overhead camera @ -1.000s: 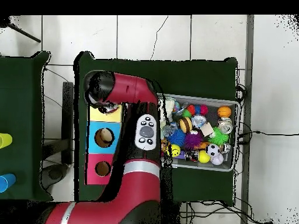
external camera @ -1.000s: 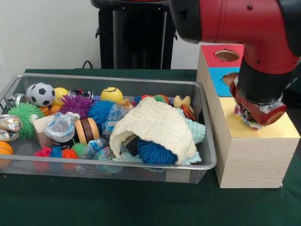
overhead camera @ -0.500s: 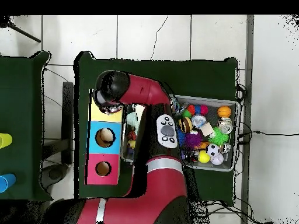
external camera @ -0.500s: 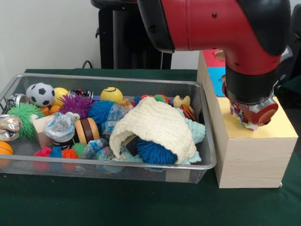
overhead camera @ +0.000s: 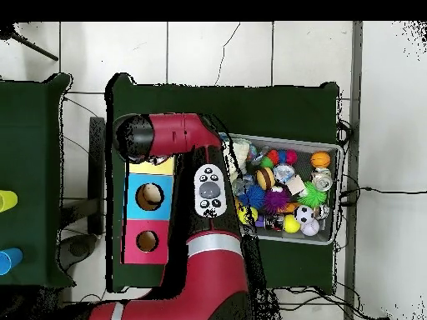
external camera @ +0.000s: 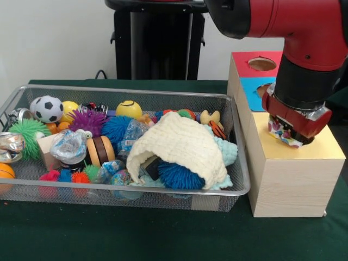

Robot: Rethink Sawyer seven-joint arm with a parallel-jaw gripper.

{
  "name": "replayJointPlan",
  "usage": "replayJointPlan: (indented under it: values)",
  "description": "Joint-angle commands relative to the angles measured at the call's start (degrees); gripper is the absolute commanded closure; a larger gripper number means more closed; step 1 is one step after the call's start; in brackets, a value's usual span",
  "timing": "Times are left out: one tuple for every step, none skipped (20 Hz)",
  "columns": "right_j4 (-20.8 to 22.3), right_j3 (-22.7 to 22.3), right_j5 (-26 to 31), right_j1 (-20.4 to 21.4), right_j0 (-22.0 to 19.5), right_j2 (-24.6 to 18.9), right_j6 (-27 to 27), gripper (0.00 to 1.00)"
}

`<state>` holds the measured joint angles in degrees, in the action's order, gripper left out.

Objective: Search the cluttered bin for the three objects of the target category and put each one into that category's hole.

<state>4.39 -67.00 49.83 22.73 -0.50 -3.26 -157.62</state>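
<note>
Since the earlier frames the arm has been swung back slightly, and the gripper is now kept low over the yellow section of the wooden box. A small patterned object is seen clamped in the jaws, presumably held there for release into that section's hole, which is hidden beneath the wrist. Beside the box, the wire bin is left crowded with balls and a cream cloth.

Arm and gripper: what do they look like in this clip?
The arm is glossy red with rounded joints and a black wrist band. Overhead, a grey oval button pad sits on its top. The gripper is red-cased; its jaws are hidden.
</note>
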Motion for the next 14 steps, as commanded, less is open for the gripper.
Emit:
replayJointPlan:
  values:
    - [7.06,-1.90,-10.80,7.24,-6.98,0.30,11.39,1.00]
    - [7.10,-2.93,-10.53,8.03,-7.07,0.05,11.23,1.00]
    - [7.22,-2.37,-9.65,8.09,-6.98,-0.19,11.23,1.00]
    - [6.92,-3.37,-9.09,8.86,-7.43,-1.03,11.81,1.00]
    - [6.52,-2.80,-7.74,8.89,-7.97,-1.86,12.31,1.00]
    - [4.82,-2.72,-5.85,8.83,-9.31,-3.92,13.15,1.00]
    - [3.82,-3.52,-4.97,9.13,-10.13,-5.21,13.34,1.00]
    - [1.53,-4.07,-2.89,9.08,-11.82,-7.82,14.04,1.00]
    - [1.55,-4.48,-2.38,9.42,-12.41,-8.72,14.79,1.00]
    - [1.56,-4.89,-1.88,9.76,-13.01,-9.63,15.55,1.00]
    - [1.77,-3.28,-0.34,8.95,-13.31,-10.41,15.86,1.00]
    - [1.92,-3.59,0.69,9.27,-13.78,-11.17,16.19,1.00]
    - [2.71,-1.81,2.46,8.82,-13.76,-11.48,16.16,1.00]
    - [3.53,-1.61,3.86,9.07,-13.92,-11.81,16.89,1.00]
